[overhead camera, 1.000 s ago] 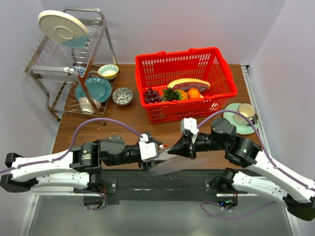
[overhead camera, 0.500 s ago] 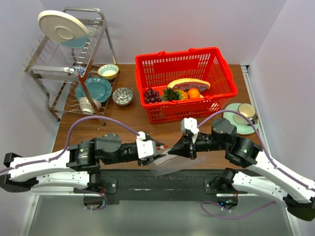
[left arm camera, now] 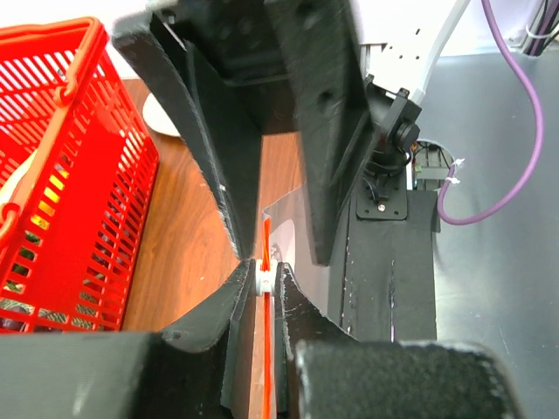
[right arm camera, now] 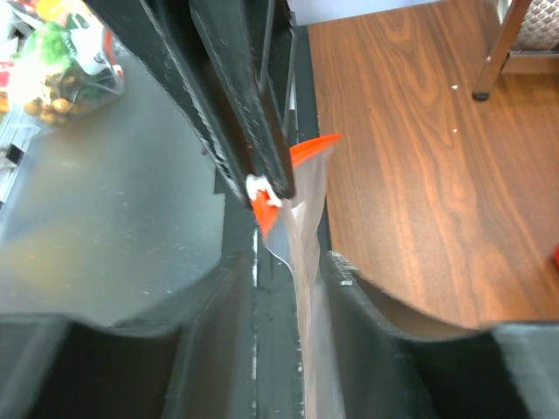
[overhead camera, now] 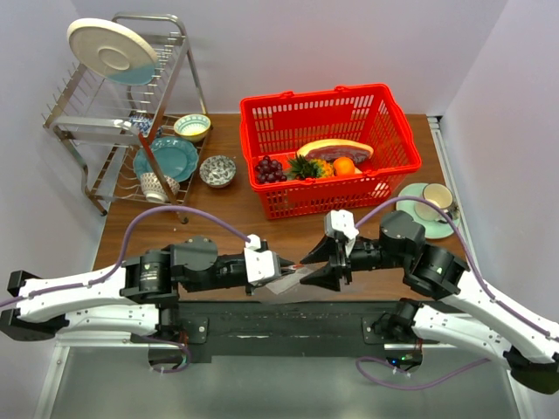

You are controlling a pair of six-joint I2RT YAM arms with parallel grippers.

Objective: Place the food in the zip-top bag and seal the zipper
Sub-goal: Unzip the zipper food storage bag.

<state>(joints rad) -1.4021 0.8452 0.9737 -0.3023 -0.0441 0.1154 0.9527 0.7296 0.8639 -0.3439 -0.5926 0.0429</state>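
Wood tabletop (overhead camera: 227, 218), pale purple walls, red basket (overhead camera: 393, 131) at the back. Step in hand, by my read: getting hold of the bag (right arm camera: 307, 236) to open its mouth, with no food in it yet.

Bag sits between the two arms at the near edge of the tabletop; can't tell whether it rests on anything. Left end effector (left arm camera: 262, 275) is narrow, pinched on the zipper (left arm camera: 265, 240) at a small white piece. Right end effector (right arm camera: 279, 271) has its jaws apart, straddling the bag edge and clamping nothing.

Bag looks clear, crinkly, flat and empty. Zipper is a thin red-orange strip seen edge-on; can't tell if the mouth is open or sealed.

Pineapple (overhead camera: 307, 168) and grapes (overhead camera: 268, 168) lie in the basket, well apart from the bag.

Next move likely calls for the right jaws to close on the bag lip and spread the mouth, then a fruit pick.
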